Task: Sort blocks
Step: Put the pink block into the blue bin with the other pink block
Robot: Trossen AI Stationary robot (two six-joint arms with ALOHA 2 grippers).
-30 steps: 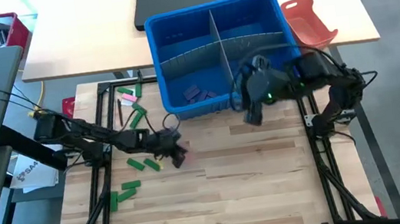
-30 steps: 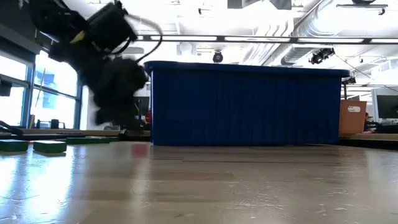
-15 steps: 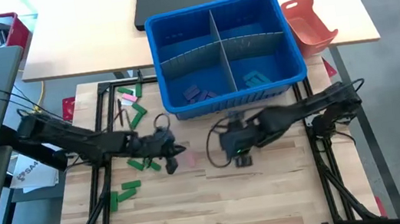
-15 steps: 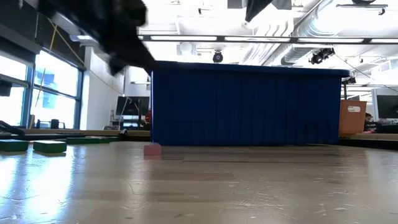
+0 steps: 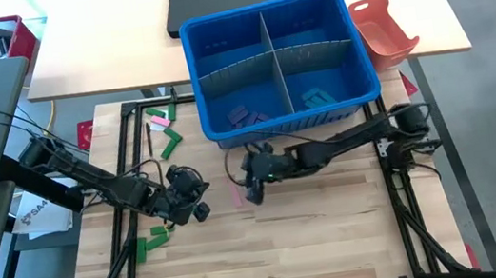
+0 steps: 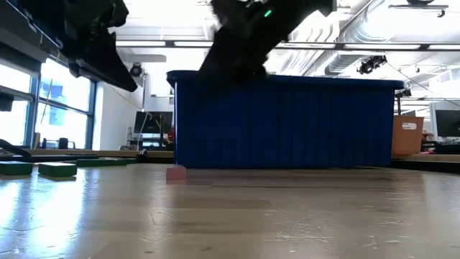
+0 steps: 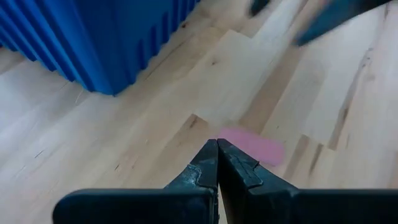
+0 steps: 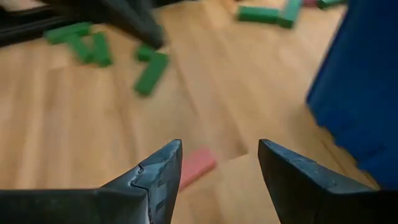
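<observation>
A single pink block (image 5: 235,195) lies flat on the table (image 5: 337,233), apart from the blue bin (image 5: 272,64) and just short of its front wall. The right gripper (image 5: 253,188) is positioned just beside the block; in the high view the block is found at roughly 9 o'clock from the fingertips. The fingers are set well apart and nothing is held between them. In the right wrist view the pink block (image 8: 196,165) is seen just ahead of the open gap, near one finger, not centred between the two.

The long axis of the block runs roughly 12 to 6 o'clock in the high view.

The left gripper (image 5: 189,204) is placed at 9 o'clock from the block, farther off than the right. Its fingers are pressed fully together and empty. Green blocks (image 5: 157,234) lie near it.

The right arm is judged the nearer for the pickup; a slight sideways correction is judged necessary to centre the block between the fingers.
</observation>
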